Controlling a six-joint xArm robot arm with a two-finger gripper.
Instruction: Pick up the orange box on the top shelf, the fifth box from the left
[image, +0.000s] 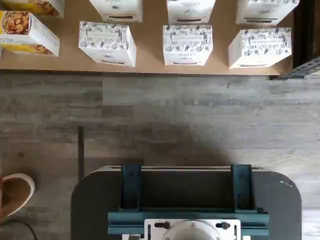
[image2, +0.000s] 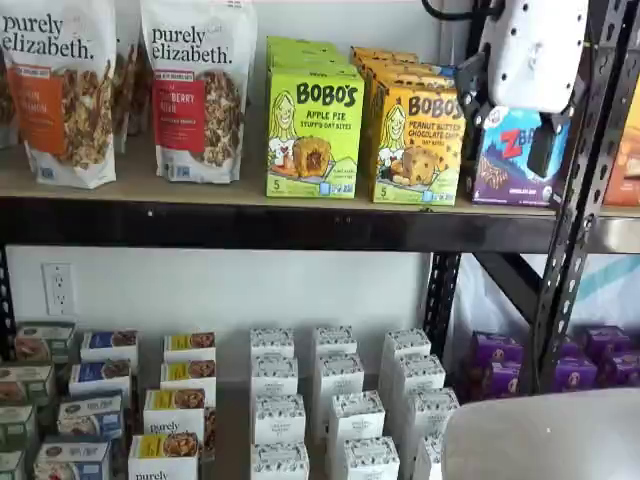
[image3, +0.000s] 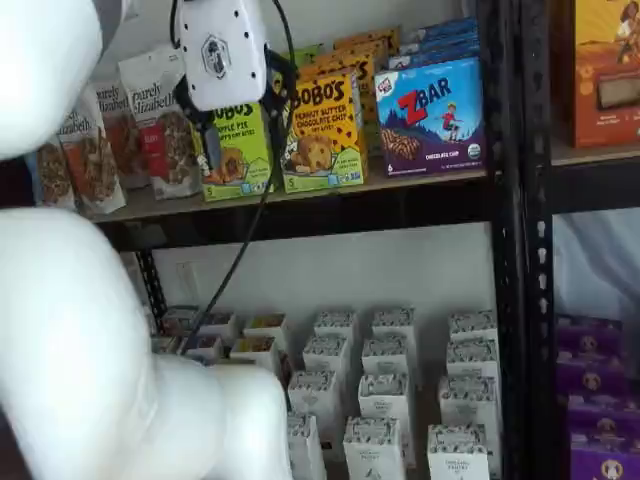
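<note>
The orange box (image2: 415, 140) is a yellow-orange BOBO'S peanut butter chocolate chip carton. It stands at the front of a row of like cartons on the top shelf (image2: 250, 225), and shows in both shelf views (image3: 322, 125). My gripper (image2: 507, 120) hangs in front of the shelf, clear of the cartons, at about carton height. Its white body is up high and its two black fingers stand apart, so it is open and empty. It also shows in a shelf view (image3: 240, 125). The wrist view shows neither the orange box nor the fingers.
A lime-green apple pie carton (image2: 313, 130) stands left of the orange box and a blue ZBAR carton (image2: 510, 165) right of it. Granola bags (image2: 195, 90) stand further left. A black upright (image2: 580, 200) rises at the right. White patterned boxes (image: 187, 44) fill the lower shelf.
</note>
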